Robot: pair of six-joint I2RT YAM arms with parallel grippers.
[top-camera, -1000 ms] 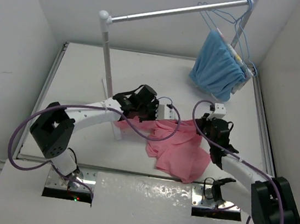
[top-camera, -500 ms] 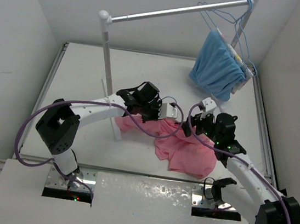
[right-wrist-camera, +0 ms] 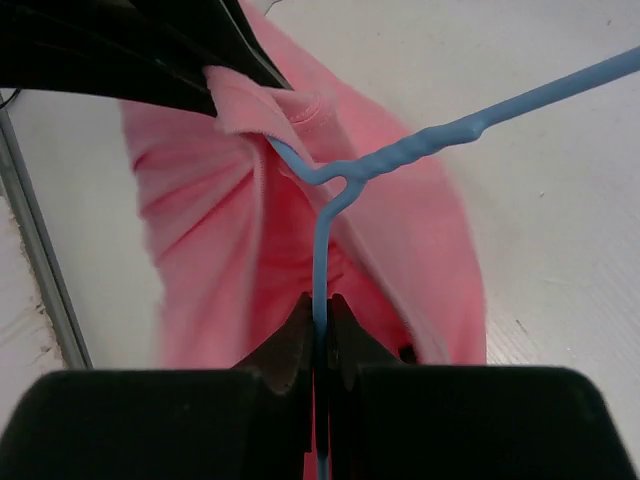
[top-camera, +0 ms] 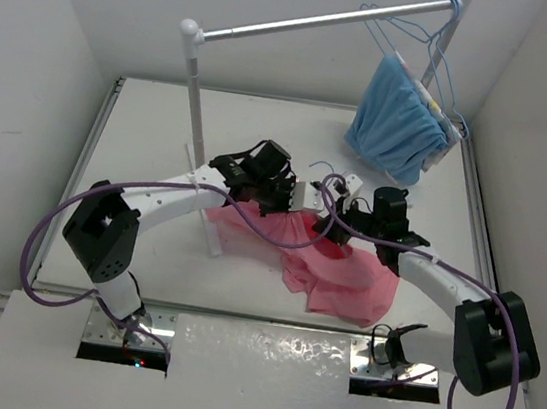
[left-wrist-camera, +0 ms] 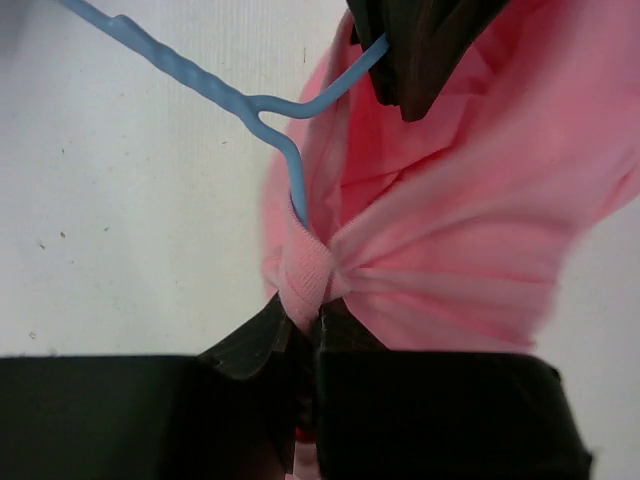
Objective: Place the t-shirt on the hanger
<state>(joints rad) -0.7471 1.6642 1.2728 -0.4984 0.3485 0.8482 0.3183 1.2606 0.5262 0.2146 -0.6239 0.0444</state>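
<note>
The salmon-pink t-shirt (top-camera: 340, 274) lies bunched on the table between my arms. My left gripper (top-camera: 289, 199) is shut on the shirt's collar band (left-wrist-camera: 305, 285) and holds it up. My right gripper (top-camera: 337, 223) is shut on the pale-blue wire hanger (right-wrist-camera: 400, 160), just right of the left gripper. In the right wrist view the wire runs up from my right gripper (right-wrist-camera: 320, 312) through the t-shirt (right-wrist-camera: 200, 220) to the twisted neck. In the left wrist view the hanger (left-wrist-camera: 200, 80) passes into the collar opening, with its hook pointing away. The hanger's lower part is hidden in cloth.
A grey rail stand (top-camera: 317, 24) crosses the back, its post (top-camera: 194, 103) just behind the left arm. A light-blue garment (top-camera: 396, 120) and spare hangers (top-camera: 443, 66) hang at the rail's right end. White walls close both sides.
My right arm has swung left and forward, bringing the hanger up to the left gripper. The shirt still lies bunched almost where it was. The left gripper has lifted the collar slightly.
</note>
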